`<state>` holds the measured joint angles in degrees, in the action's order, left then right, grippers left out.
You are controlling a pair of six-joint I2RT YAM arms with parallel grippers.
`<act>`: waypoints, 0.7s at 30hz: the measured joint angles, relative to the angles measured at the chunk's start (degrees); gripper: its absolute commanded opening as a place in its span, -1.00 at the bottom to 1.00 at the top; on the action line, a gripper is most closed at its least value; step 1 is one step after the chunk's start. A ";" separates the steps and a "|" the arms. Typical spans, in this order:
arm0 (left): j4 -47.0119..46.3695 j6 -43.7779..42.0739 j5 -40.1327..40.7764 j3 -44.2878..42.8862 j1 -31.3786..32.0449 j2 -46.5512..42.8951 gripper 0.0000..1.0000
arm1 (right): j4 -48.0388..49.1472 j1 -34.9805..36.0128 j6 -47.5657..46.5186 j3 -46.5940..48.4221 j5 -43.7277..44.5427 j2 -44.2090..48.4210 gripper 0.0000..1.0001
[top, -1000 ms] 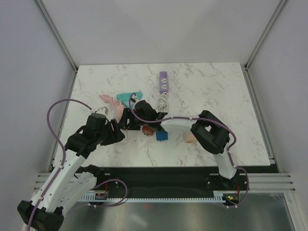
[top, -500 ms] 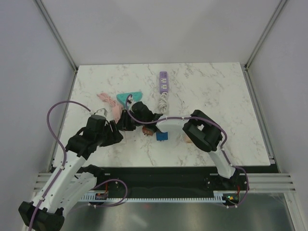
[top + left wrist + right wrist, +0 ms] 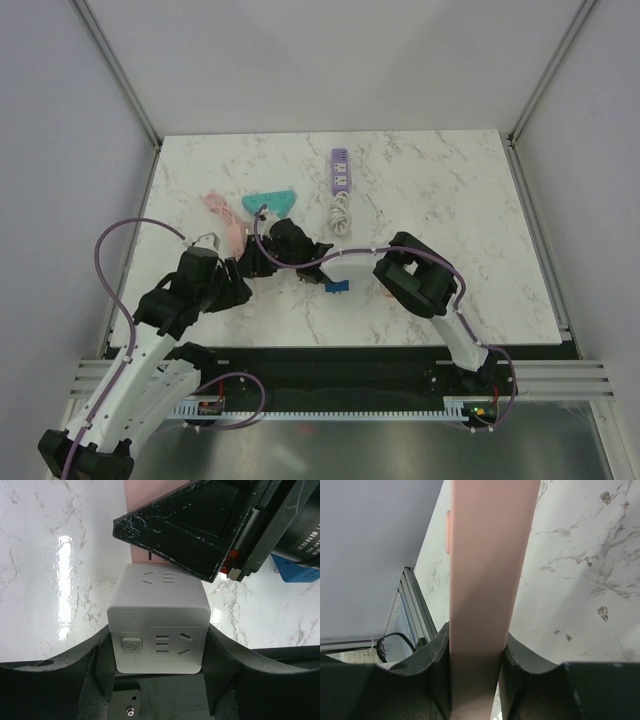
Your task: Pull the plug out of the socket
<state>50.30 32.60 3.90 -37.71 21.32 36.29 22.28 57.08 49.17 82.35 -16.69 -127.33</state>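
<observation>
**Socket cube in one tool, pink plug in the other**

Nearest the arm bases, the left tool (image 3: pixel 159 635) is closed on the white cube socket (image 3: pixel 160 600). Its two dark fingers press the cube's left and right sides. The cube's near face carries a power button and one outlet, and its top face carries another outlet.

Just beyond the cube's far top edge sits the pink plug (image 3: pixel 485 555), a flat slab held on both sides by the right tool (image 3: pixel 476 647). In the left wrist view one scuffed black finger (image 3: pixel 190 530) of that tool slants over the cube. I cannot tell whether the plug's pins are seated in the cube.

From above, both tools meet over the front-left part of the marble bench (image 3: pixel 450 190). A blue block (image 3: pixel 337 287) lies just to their right.

Farther back are a teal wedge (image 3: pixel 272 203) and a pink cable (image 3: pixel 222 212). Beyond them, well apart from the tools, a lilac power strip (image 3: pixel 342 170) lies with its coiled white cord (image 3: pixel 342 213) at its near end.
</observation>
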 measured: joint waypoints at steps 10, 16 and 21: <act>0.63 -0.07 -1.25 0.61 0.04 0.59 -0.95 | 4.70 0.22 -0.87 -2.40 -0.07 -0.39 -1.00; 0.85 -0.11 0.42 0.87 0.02 -3.85 -0.95 | 11.89 -0.35 5.35 -2.80 -3.80 -2.36 -1.00; 1.42 -0.20 0.72 2.60 0.04 -11.08 -0.96 | 17.42 -0.61 8.57 -3.39 -6.19 -4.79 -1.00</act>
<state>51.72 32.40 4.62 -35.11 21.37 25.21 39.70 56.47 57.74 78.96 -22.87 -132.11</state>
